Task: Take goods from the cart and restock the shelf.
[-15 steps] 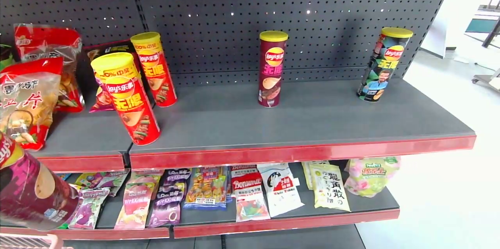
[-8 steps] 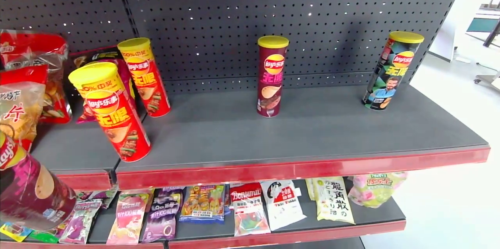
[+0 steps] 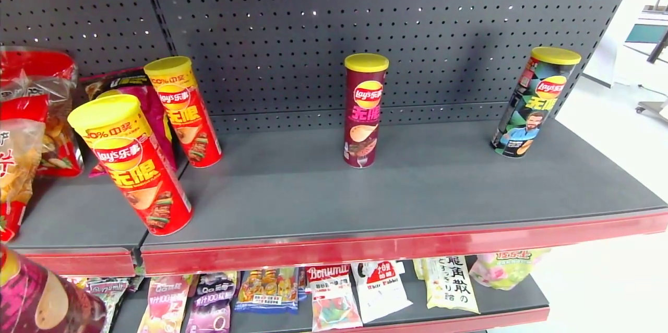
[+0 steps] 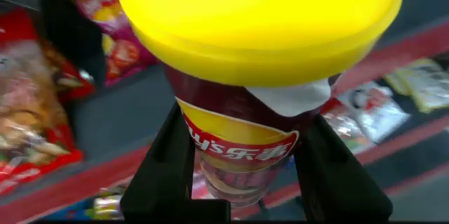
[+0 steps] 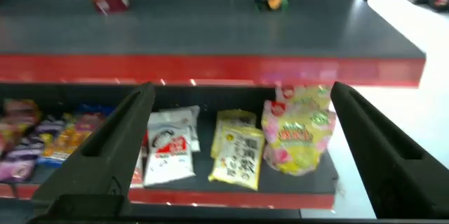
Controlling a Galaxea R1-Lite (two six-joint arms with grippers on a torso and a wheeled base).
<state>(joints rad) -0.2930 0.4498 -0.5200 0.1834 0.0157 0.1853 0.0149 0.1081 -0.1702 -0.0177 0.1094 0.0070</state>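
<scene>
My left gripper point(image 4: 245, 178) is shut on a maroon chip can point(image 4: 242, 154) with a yellow lid point(image 4: 259, 20); its black fingers point(image 4: 168, 171) press both sides. That can shows at the head view's lower left corner point(image 3: 42, 301), below the front edge of the upper shelf point(image 3: 396, 202). A matching maroon can point(image 3: 364, 111) stands upright mid-shelf. My right gripper point(image 5: 242, 90) is open and holds nothing, in front of the lower shelf point(image 5: 231, 199).
Two red cans point(image 3: 133, 166) point(image 3: 182, 111) stand at the left of the upper shelf, a dark patterned can point(image 3: 532, 103) at the right. Snack bags point(image 3: 31, 129) crowd the far left. Packets point(image 3: 334, 296) fill the lower shelf. Bare shelf lies between the cans.
The head camera has moved, so the shelf sits lower and nearer in the picture. The held can has slid toward the lower left corner. The cart's pink corner has left the view.
</scene>
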